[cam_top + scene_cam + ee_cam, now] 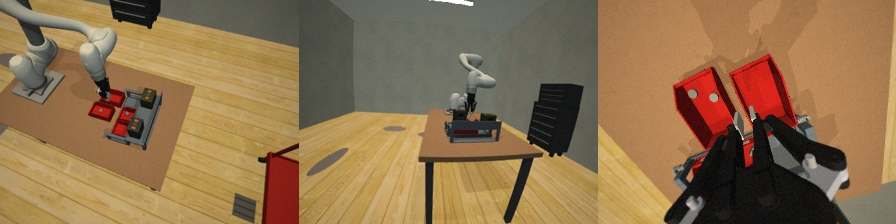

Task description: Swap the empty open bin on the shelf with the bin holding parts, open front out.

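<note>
The bin with the parts (pixel 105 113) (pixel 705 111) is red and stands upright on the table, with small grey parts on its floor. An empty red bin (pixel 117 97) (pixel 759 85) stands upright beside it on the table, a narrow gap between them. The grey shelf (pixel 147 114) (pixel 476 124) (pixel 782 151) has a vacant place under its board at the end by the green box. My gripper (pixel 106 97) (pixel 470 115) (pixel 746 114) is slightly open and empty, pointing down. Its fingertips are over the bins' neighbouring side walls; their exact height above them is hard to tell.
Two red bins (pixel 130 111) (pixel 119 126) stand side by side on the shelf, one with a grey part. A green box (pixel 148 99) (pixel 488 118) and a dark box (pixel 135 128) (pixel 459 115) stand on the upper board. The shelf's posts and rails stand close to the table bins.
</note>
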Motion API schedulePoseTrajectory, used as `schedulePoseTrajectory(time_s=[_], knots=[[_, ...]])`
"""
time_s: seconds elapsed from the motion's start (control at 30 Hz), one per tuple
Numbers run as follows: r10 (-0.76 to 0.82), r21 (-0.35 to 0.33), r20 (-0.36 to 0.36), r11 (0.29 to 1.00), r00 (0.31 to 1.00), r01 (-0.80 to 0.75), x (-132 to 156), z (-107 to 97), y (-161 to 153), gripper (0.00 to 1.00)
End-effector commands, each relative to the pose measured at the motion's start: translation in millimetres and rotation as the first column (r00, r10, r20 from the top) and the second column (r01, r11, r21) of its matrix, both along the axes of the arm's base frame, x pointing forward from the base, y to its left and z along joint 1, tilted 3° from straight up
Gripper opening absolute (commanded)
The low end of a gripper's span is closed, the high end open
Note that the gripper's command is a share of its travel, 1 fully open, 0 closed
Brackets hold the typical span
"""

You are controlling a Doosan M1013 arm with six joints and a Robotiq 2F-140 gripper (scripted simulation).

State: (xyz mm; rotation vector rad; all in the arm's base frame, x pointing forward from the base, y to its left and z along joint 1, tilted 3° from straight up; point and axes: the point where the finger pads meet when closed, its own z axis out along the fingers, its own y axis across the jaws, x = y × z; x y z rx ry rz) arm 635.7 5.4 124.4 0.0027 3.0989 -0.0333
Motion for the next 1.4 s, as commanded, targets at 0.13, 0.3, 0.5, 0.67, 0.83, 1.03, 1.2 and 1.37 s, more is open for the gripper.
schedulePoseTrajectory(time_s=[0.13, 0.3, 0.5, 0.67, 0.83, 1.03, 1.2, 1.37], knots=[[-0.003, 0.004, 0.0, 1.0, 1.0, 0.003, -1.1, -1.8, -1.4, 0.24], [-0.003, 0.004, 0.0, 1.0, 1.0, 0.003, -1.1, -1.8, -1.4, 0.24], [-0.003, 0.004, 0.0, 1.0, 1.0, 0.003, -1.1, -1.8, -1.4, 0.24], [-0.003, 0.004, 0.0, 1.0, 1.0, 0.003, -1.1, -2.2, -1.4, 0.24], [-0.003, 0.004, 0.0, 1.0, 1.0, 0.003, -1.0, -4.4, -1.4, 0.24], [-0.003, 0.004, 0.0, 1.0, 1.0, 0.003, -0.7, -10.5, -1.5, 0.24], [-0.003, 0.004, 0.0, 1.0, 1.0, 0.003, -0.5, -14.7, -1.6, 0.24], [-0.003, 0.004, 0.0, 1.0, 1.0, 0.003, -0.2, -22.7, -1.7, 0.24]])
